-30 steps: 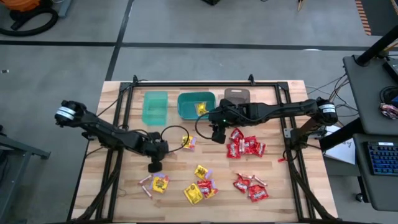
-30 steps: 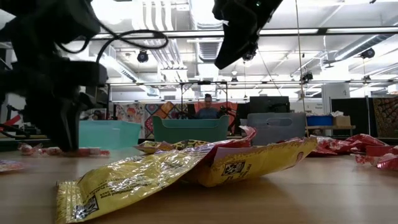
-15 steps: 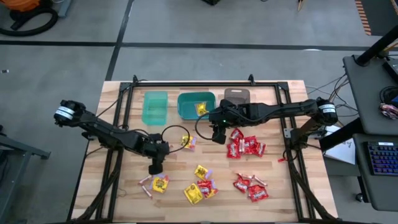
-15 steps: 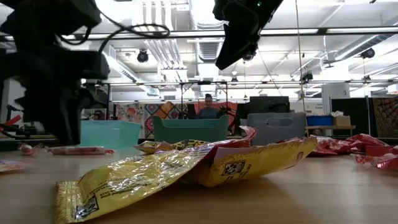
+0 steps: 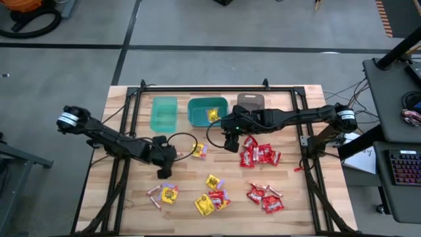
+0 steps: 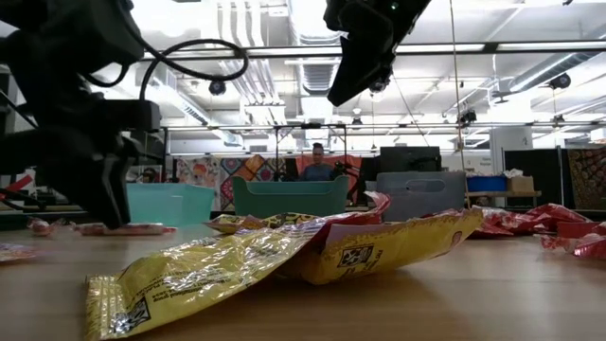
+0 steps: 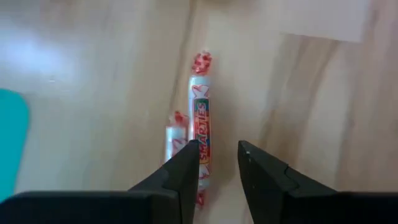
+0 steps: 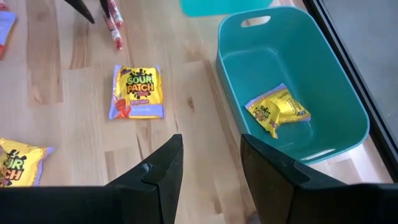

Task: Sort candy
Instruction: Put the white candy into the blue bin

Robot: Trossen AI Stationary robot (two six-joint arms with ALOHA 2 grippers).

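High view: left gripper (image 5: pixel 162 172) low over the table (image 5: pixel 299 197), fingers (image 7: pixel 180 180) parted, nothing between them, a candy stick (image 7: pixel 200 134) just ahead beside a second stick (image 7: pixel 175 134). Right gripper (image 5: pixel 229 143) raised near the teal bin (image 5: pixel 197 113), fingers spread, empty. One yellow packet (image 8: pixel 277 110) in that bin. Red packets (image 5: pixel 260 155), yellow packets (image 5: pixel 209 193) and sticks scattered across the table.
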